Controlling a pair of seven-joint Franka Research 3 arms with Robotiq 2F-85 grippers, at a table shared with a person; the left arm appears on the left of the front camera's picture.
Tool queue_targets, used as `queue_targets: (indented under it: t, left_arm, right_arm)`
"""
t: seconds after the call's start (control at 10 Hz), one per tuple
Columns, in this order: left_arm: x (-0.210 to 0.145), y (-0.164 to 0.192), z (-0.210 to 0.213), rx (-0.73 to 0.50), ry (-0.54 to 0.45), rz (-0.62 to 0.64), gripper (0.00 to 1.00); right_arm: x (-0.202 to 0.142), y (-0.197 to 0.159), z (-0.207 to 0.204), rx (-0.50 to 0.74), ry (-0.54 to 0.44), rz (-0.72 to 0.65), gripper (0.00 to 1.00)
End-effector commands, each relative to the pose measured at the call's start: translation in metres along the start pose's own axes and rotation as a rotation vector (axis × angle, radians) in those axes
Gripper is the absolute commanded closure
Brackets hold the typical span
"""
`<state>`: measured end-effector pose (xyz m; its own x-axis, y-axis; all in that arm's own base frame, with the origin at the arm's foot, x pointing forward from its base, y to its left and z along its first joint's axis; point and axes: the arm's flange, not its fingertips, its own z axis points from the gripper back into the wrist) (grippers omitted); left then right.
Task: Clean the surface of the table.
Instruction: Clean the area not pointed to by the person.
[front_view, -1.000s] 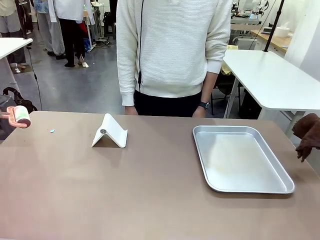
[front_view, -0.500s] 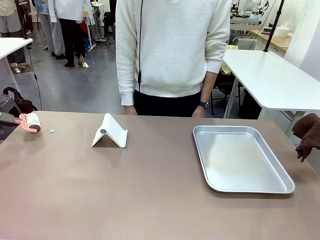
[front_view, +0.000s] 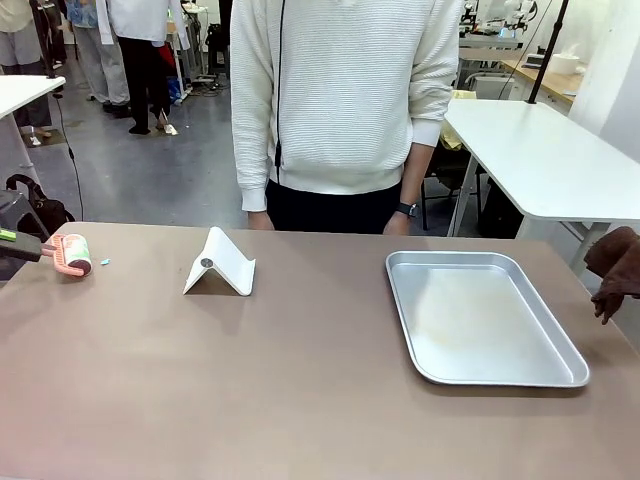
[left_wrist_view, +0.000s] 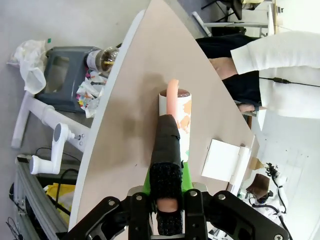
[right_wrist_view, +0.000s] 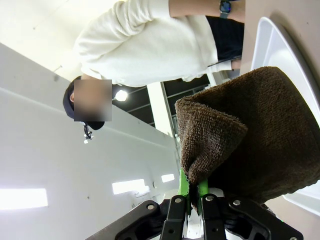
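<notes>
Cleaning looked barely begun. From the front, the table stretched across the whole lower part of the picture, between the camera and one person standing at its far edge. At the table's left end the left gripper held one lint roller by its handle, low over the top; whether the roll touched the surface could not be told. One tiny blue-green speck lay on the table just beside the roll, not yet picked up. One white folded stand stood toward the table's far edge, and one metal tray lay on its right half, nothing in it. One brown cloth hung past the table's right end, clear of the top. By my reading, all the wiping was left to do.

From the left wrist, the left gripper had its fingers pressed tight on the dark handle of the lint roller, which sat over the table near its edge, with the stand farther in.

From the right wrist, the right gripper was clamped on a fold of the cloth; beyond it showed the tray and a corner of the table.
</notes>
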<state>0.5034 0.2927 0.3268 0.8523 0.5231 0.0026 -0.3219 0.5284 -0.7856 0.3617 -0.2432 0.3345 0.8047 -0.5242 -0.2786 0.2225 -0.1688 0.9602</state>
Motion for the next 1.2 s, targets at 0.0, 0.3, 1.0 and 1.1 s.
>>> queue_targets:
  t: [0.0,0.3,1.0,1.1]
  left_arm:
    - [-0.007,0.005,-0.022,0.085,0.039,0.012,0.78]
    - [0.003,-0.002,-0.046,0.128,0.081,0.019,0.78]
    - [0.014,-0.052,-0.09,0.034,0.096,-0.001,0.78]
    - [0.001,-0.062,-0.079,-0.044,0.103,-0.038,0.78]
  right_arm:
    - [-0.005,0.005,0.001,-0.002,0.002,0.004,0.93]
    - [-0.005,0.005,0.001,-0.002,0.002,0.004,0.93]
    - [-0.005,0.005,0.001,-0.002,0.002,0.004,0.93]
    - [-0.005,0.005,0.001,-0.002,0.002,0.004,0.93]
